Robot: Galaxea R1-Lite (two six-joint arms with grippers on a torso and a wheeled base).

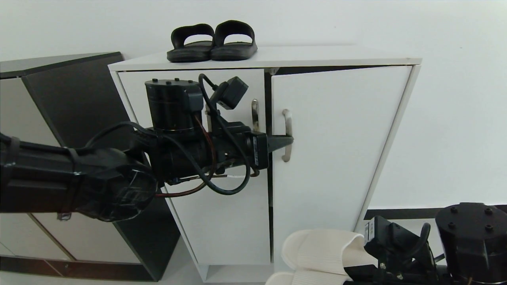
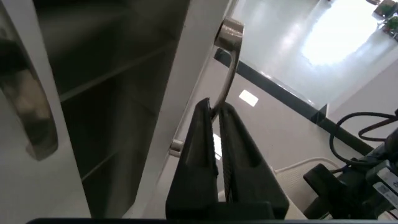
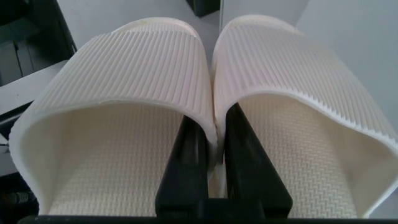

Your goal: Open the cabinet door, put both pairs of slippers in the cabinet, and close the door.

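A pair of black slippers (image 1: pixel 212 41) rests on top of the white cabinet (image 1: pixel 340 59). My left gripper (image 1: pixel 289 139) is shut on the metal handle (image 1: pixel 287 134) of the right door (image 1: pixel 336 166). The left wrist view shows the fingers (image 2: pixel 202 134) pinching the handle (image 2: pixel 229 68), with the door slightly ajar and dark shelves (image 2: pixel 106 93) behind the gap. A pair of white ribbed slippers (image 1: pixel 321 249) hangs low at the front right. My right gripper (image 3: pixel 215 127) is shut on the slippers' (image 3: pixel 137 74) touching inner straps.
The left door's handle (image 1: pixel 255 114) sits just beside the gripped one. A dark cabinet (image 1: pixel 79 103) stands against the white cabinet's left side. A bare white wall (image 1: pixel 455 118) is on the right, with pale floor below.
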